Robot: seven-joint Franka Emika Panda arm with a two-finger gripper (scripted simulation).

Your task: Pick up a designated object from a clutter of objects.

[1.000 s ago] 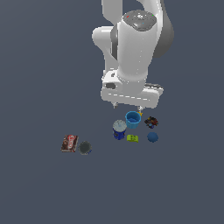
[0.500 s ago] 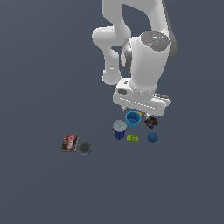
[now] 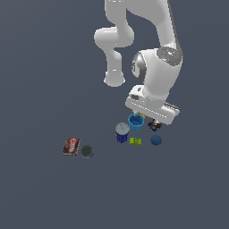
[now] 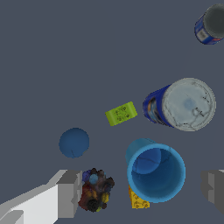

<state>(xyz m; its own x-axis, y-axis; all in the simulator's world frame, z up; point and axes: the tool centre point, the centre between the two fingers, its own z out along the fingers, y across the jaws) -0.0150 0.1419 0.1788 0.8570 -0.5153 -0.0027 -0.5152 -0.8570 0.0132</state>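
The designated object (image 3: 154,125) is a small lumpy dark thing with red, orange and blue specks, lying between the light-blue cup (image 3: 135,122) and the blue ball (image 3: 156,140). My gripper (image 3: 145,120) hangs low just above this cluster. In the wrist view my gripper (image 4: 142,190) is open wide. One finger (image 4: 70,194) stands right beside the lumpy thing (image 4: 95,190). The cup (image 4: 156,173) and the lumpy thing both lie between the jaws. Nothing is held.
A blue can with a grey top (image 3: 121,132) (image 4: 183,105), a yellow-green block (image 3: 135,141) (image 4: 121,113) and a small yellow brick (image 4: 138,199) lie close by. The ball shows in the wrist view (image 4: 74,142). A reddish box (image 3: 71,146) and another blue can with a dark grey top (image 3: 86,150) lie apart at the exterior view's left.
The arm has swung toward the exterior view's right and come down, bringing the hand over the cup and the lumpy thing. The objects have not moved.
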